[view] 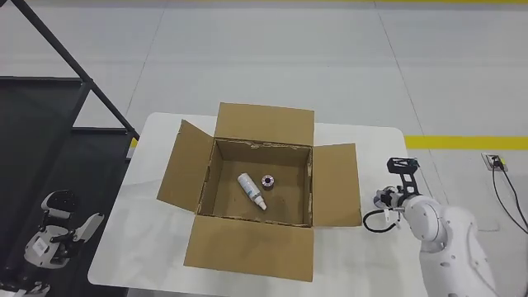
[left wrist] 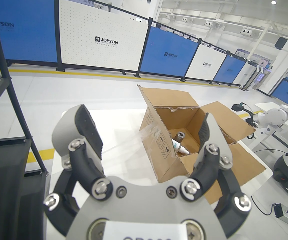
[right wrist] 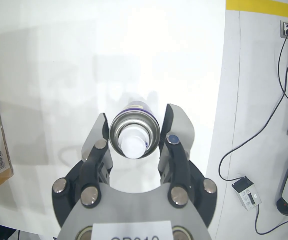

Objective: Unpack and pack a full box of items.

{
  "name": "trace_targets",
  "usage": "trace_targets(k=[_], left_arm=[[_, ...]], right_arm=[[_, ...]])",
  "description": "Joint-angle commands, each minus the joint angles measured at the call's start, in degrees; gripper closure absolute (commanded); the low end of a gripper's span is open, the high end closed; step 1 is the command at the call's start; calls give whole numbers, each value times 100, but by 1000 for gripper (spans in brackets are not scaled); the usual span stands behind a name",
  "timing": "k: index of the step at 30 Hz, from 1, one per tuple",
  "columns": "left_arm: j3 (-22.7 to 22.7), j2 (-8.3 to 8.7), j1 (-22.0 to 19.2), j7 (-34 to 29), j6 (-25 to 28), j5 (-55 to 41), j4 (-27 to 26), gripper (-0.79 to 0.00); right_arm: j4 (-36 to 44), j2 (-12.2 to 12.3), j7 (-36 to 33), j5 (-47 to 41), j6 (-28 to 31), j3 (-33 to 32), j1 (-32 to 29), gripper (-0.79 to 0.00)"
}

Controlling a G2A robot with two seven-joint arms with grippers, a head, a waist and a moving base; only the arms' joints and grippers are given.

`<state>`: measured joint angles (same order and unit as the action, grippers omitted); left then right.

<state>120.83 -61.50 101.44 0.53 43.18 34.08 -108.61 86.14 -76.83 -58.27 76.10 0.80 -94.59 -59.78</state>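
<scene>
I judge this to be the packing half of the job: my right gripper (right wrist: 137, 114) is closing on a spray can (right wrist: 134, 131), which stands upright between my fingers with its foot at or just above the white table (right wrist: 58, 51); I cannot tell whether it fully rests there. The pads (right wrist: 165, 121) are close to its rim on both sides, so the jaws are only a little wider than the can. The cardboard box (view: 264, 124) lies to the left of this gripper, across a stretch of tabletop, flaps spread, with a small white bottle (view: 252, 190) and a little metal cylinder (view: 268, 181) on its floor. My next move, I think, is to close on the can, lift it and carry it to the box. My left gripper (left wrist: 144, 113) hangs wide open and empty, with the box ahead of it and well apart.
</scene>
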Motion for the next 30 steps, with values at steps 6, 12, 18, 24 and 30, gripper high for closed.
trace_targets(k=[6, 12, 18, 24, 30], left_arm=[[0, 0, 0, 0, 0, 0, 0, -785], [0, 0, 0, 0, 0, 0, 0, -785], [0, 0, 0, 0, 0, 0, 0, -785], [0, 0, 0, 0, 0, 0, 0, -785], [0, 0, 0, 0, 0, 0, 0, -785]], right_arm=[[1615, 11, 612, -721, -339, -478, -777, 0], [3965, -45, 1500, -1539, -402, -484, -1967, 0], [4850, -39, 1818, -946, 96, 570, -2329, 0], [4126, -77, 940, -56, 248, 2105, -1329, 0], [2380, -266, 51, 364, -65, 3336, 138, 0]])
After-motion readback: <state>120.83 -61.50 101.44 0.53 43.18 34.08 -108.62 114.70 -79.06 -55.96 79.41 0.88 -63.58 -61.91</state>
